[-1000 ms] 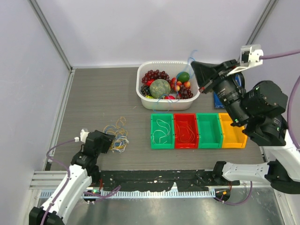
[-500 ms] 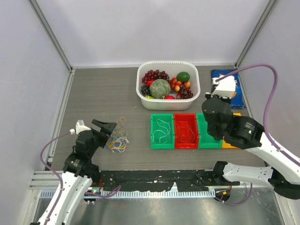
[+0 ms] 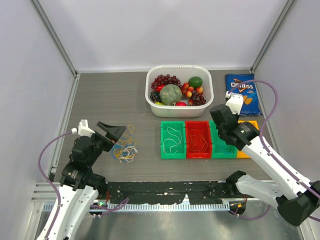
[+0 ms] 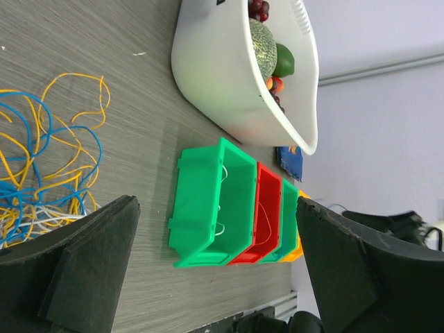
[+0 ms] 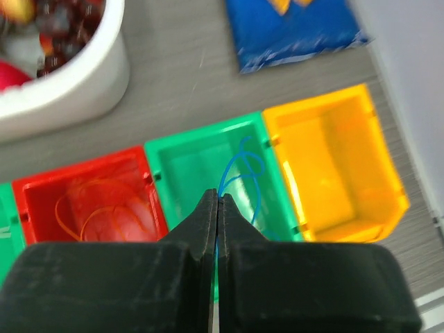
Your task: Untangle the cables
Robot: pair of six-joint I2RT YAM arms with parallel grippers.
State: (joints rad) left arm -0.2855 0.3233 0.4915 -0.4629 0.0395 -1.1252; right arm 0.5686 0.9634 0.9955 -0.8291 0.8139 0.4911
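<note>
Left gripper (image 4: 215, 277): fingers spread wide, holding nothing, close by the tangle.
Tangle of cables (image 3: 125, 147): yellow, blue, white and orange loops heaped on the table, left of the bins. The heap was a little longer from near edge to far, with loops pointing every way.
Right gripper (image 5: 217, 200): fingers pressed together on a blue cable (image 5: 244, 170).
Blue cable: stretched away from the fingertips, curling over the second green bin (image 5: 184, 170).
Sorted: white cable (image 3: 172, 137) in the first green bin (image 3: 162, 142), orange cable (image 5: 104, 208) in the red bin (image 3: 198, 123).

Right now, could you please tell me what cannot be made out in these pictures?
Top view: the right arm covers much of the right-hand green bin, hiding the blue wire.
Left wrist view: the wire pile runs off the left edge.
Right wrist view: the fruit tub is blurred, cut off.
</note>
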